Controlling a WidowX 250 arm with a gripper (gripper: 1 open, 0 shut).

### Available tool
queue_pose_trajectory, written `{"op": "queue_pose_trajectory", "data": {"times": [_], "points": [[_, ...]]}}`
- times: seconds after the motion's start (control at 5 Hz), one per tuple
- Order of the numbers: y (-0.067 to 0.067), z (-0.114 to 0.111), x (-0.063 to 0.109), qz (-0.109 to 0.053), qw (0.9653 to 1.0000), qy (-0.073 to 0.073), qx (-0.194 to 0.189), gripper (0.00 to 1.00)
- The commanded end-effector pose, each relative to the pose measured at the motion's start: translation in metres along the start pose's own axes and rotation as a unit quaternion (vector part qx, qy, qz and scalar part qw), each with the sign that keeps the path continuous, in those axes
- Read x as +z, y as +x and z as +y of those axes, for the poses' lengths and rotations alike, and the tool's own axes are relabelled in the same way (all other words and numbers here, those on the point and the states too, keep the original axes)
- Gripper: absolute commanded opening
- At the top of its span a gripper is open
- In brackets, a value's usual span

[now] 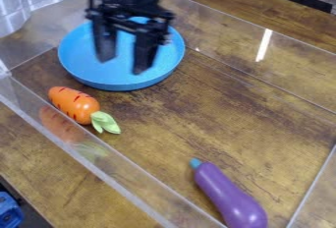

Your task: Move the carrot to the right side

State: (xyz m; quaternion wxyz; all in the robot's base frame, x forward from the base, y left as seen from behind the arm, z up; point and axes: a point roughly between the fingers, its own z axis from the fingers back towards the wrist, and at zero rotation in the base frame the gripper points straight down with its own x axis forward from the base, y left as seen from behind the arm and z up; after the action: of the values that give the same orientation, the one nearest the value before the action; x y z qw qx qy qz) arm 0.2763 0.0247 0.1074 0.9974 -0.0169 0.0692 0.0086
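Note:
The small orange carrot with light green leaves lies on the wooden table at the left, near the front clear wall. My gripper hangs open and empty over the blue plate, above and behind the carrot, its two black fingers pointing down. It does not touch the carrot.
A purple toy eggplant lies at the front right. A clear plastic wall rims the work area on the front and left. The wooden table stretches to the right of the plate.

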Motion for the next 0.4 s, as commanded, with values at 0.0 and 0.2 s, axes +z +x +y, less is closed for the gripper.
{"op": "queue_pose_trajectory", "data": {"times": [0.0, 0.2], "points": [[-0.0115, 0.0324, 0.0068, -0.042, 0.9975, -0.005, 0.057, 1.00], [-0.0109, 0.0350, -0.0007, -0.041, 0.9966, -0.007, 0.071, 1.00]]}}
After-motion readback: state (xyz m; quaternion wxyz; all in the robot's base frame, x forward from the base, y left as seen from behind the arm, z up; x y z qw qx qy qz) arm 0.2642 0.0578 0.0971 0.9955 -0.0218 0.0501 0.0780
